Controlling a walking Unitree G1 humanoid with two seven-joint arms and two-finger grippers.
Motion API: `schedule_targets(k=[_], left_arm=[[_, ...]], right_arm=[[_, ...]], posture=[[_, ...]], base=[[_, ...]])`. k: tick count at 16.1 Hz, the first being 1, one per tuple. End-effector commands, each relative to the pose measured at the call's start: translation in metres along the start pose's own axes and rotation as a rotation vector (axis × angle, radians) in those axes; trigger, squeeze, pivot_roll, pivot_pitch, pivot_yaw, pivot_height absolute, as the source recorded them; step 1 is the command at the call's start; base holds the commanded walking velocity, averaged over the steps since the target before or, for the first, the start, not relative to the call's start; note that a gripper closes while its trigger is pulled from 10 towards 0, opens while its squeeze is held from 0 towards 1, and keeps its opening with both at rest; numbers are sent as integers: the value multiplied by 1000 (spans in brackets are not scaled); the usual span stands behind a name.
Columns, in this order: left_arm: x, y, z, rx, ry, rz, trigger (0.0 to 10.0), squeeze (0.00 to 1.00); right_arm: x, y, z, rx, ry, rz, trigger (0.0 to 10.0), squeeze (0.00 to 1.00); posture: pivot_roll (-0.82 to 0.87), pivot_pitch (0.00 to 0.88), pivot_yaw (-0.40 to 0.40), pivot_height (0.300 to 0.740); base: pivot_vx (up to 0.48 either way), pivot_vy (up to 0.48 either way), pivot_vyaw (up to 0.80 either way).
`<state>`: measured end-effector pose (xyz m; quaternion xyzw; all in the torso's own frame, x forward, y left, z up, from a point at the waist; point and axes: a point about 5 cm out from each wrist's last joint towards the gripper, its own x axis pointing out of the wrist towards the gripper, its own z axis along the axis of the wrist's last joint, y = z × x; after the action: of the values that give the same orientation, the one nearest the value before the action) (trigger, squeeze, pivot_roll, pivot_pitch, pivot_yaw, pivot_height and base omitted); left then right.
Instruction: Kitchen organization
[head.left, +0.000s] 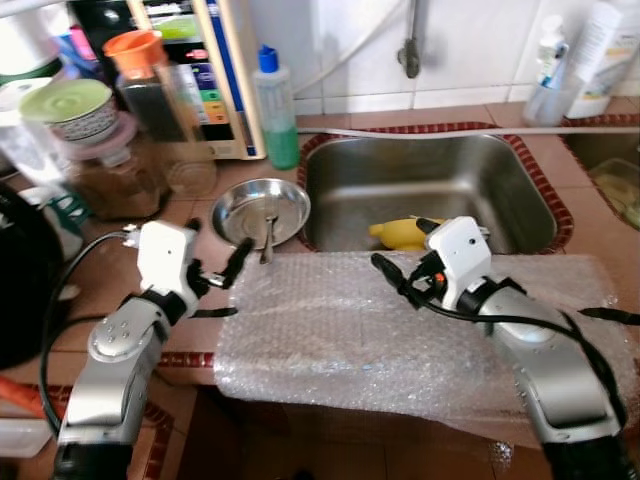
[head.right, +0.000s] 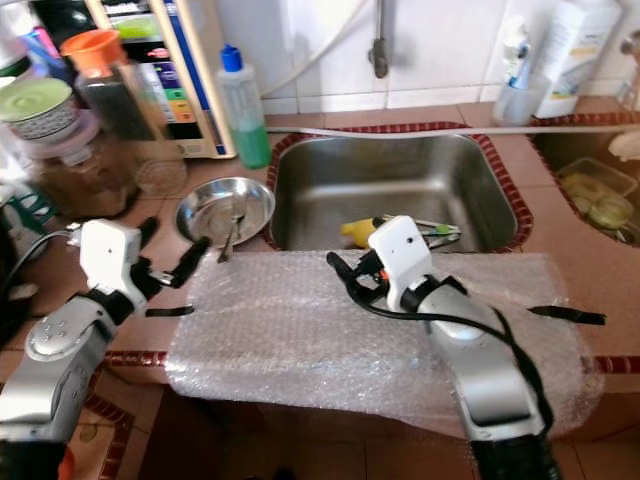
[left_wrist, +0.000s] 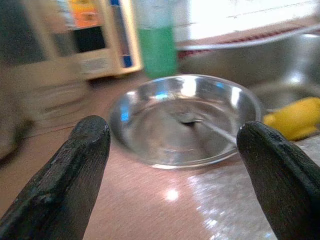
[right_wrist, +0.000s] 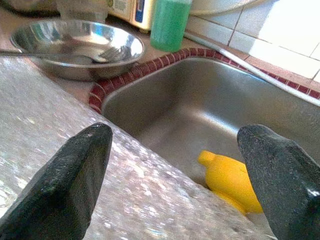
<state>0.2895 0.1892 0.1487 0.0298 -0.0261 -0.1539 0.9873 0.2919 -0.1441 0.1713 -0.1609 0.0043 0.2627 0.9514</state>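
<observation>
You have a red-tiled counter (head.left: 250, 180) with a stainless sink (head.left: 420, 185) set into it, its basin smooth and dull-shining. A sheet of bubble wrap (head.left: 340, 330) lies across the counter's front edge, dimpled and cloudy, and its far edge reaches the sink rim.

Left of the sink sits a shallow steel dish (head.left: 260, 210), round and mirror-bright, with a fork (head.left: 268, 238) in it; the handle points toward you and the tines toward the dish centre. Behind it stands a green soap bottle (head.left: 275, 105) with a blue cap.

Your left gripper (head.left: 215, 275) hovers just beside the dish on its near side, fingers spread wide and nothing between them. In the left wrist view the dish lies dead ahead, framed by the two fingers (left_wrist: 80, 170). This is the nearer arm for the dish by a clear margin.

Your right gripper (head.left: 400, 278) hangs over the bubble wrap by the sink's front rim, also wide and empty. Ahead of it and below, in the basin, lies a yellow plastic object (right_wrist: 230, 182), possibly a squeeze bottle; its shape is partly hidden.

Judgement: dish is the likely target; approach straight forward.
</observation>
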Motion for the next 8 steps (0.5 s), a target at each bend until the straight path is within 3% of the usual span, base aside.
schedule_targets(k=[1, 4, 8], left_arm=[[-4, 1, 2, 10, 3, 22, 10000, 0], [-13, -4, -2, -15, 14, 24, 10000, 0], [-4, -21, 12, -58, -40, -128, 10000, 0]], right_arm=[[-2, 2, 3, 2, -7, -6, 10000, 1000], [-7, 5, 2, 16, 2, -21, 10000, 1000], [-6, 7, 6, 34, -13, -30, 10000, 1000]], posture=[[-245, 100, 119, 740], [-241, 101, 116, 740], [-246, 102, 131, 740]], base=[[0, 0, 0], [0, 0, 0], [0, 0, 0]])
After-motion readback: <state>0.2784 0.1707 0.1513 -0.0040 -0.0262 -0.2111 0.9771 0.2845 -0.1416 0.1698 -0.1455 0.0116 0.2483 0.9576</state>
